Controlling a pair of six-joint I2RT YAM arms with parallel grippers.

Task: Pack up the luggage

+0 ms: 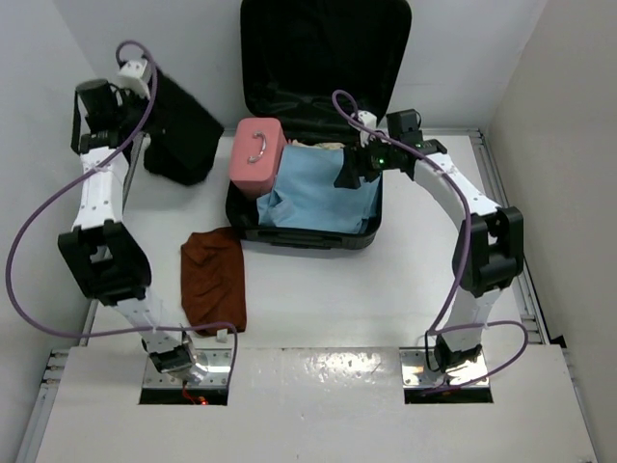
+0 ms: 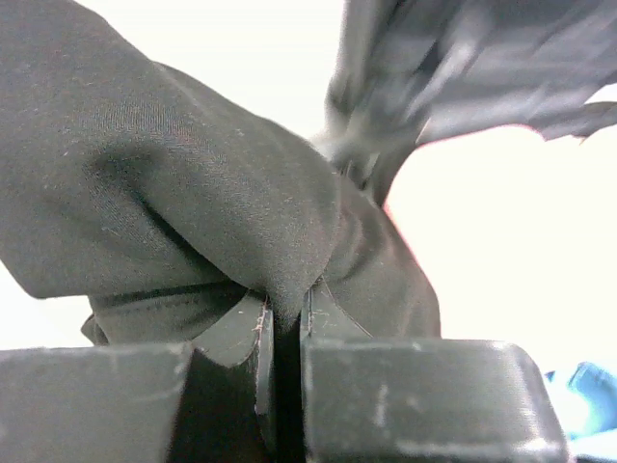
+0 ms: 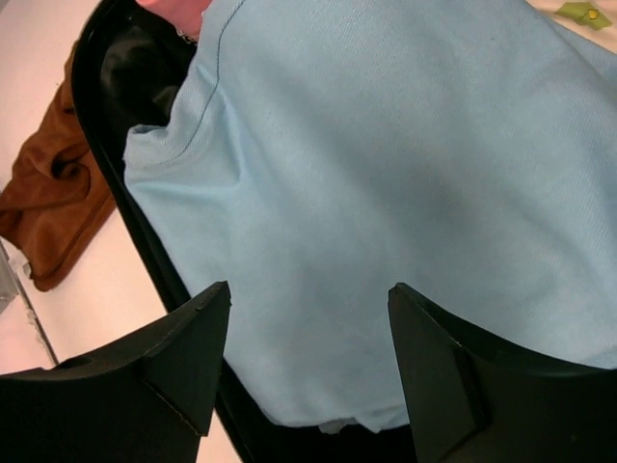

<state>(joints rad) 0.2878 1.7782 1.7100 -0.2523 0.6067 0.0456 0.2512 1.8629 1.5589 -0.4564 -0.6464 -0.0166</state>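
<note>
The luggage (image 1: 323, 58) lies open at the back-centre of the table (image 1: 405, 299), lid propped vs. the wall, as I run both arms from afar. Inside, a light-blue cloth (image 1: 323, 198) covers most of the base, w/ a small pink case (image 1: 258, 151) at the left rear corner. Left of the luggage, my left gripper (image 2: 287, 313) is pinched tight on a black garment (image 1: 183, 130) (not packed yet). A brown cloth (image 1: 214, 280) lies on the table in front. My right gripper (image 3: 308, 294) hovers over the light-blue cloth, jaws apart, holding nothing. By my read approx. half done: two items in, two left, lid to close. Hard to make out: pale bits at the base's back edge. The left wrist view is mostly fabric, so I can't tell whether the garment's lower end touches the table.
</note>
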